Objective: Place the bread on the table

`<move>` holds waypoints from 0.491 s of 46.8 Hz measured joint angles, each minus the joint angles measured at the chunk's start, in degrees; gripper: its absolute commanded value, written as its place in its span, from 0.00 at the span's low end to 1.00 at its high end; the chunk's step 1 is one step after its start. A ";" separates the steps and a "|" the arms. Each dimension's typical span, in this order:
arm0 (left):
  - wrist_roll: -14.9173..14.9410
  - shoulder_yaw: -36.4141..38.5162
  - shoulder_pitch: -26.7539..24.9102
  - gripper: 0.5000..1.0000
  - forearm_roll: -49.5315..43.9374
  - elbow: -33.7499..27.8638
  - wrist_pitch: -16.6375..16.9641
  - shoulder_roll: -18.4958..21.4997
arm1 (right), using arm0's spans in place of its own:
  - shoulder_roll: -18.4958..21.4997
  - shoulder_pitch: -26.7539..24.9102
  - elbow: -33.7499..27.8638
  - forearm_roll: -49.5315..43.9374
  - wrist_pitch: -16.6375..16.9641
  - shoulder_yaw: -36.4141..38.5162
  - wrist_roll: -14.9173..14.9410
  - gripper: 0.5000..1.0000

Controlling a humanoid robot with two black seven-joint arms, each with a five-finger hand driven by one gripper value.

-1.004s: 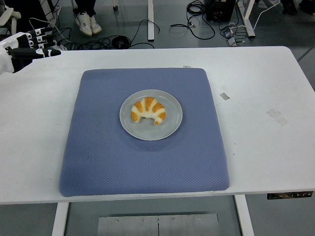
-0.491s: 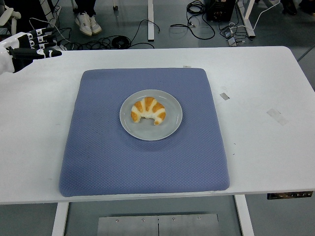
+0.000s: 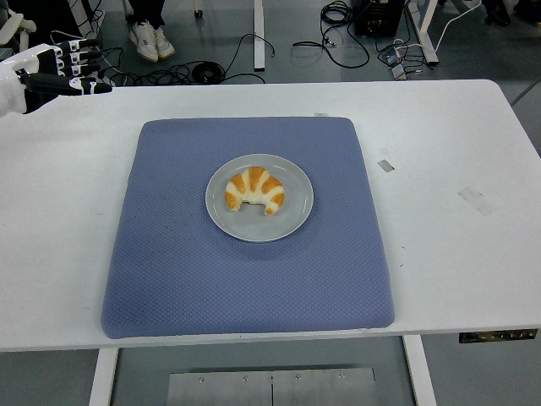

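A golden croissant lies on a round grey plate in the middle of a blue mat on the white table. My left hand hovers at the far left corner of the table, well away from the plate, its fingers stretched out straight and holding nothing. My right arm does not show in the head view.
Small bits of tape and a larger patch lie on the table right of the mat. Beyond the far edge are floor cables and a person's shoes.
My left hand has lifted slightly and shifted up toward the far edge; its fingers stay extended. The croissant and plate have not moved.
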 measured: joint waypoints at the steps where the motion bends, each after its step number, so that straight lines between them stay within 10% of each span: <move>1: 0.00 0.03 -0.02 0.96 0.03 0.00 0.00 0.00 | 0.00 0.00 0.00 0.00 0.00 0.00 0.00 1.00; 23: -0.01 2.11 -1.00 0.96 0.45 0.00 0.04 -1.28 | 0.00 0.00 0.00 0.00 -0.02 0.00 0.00 1.00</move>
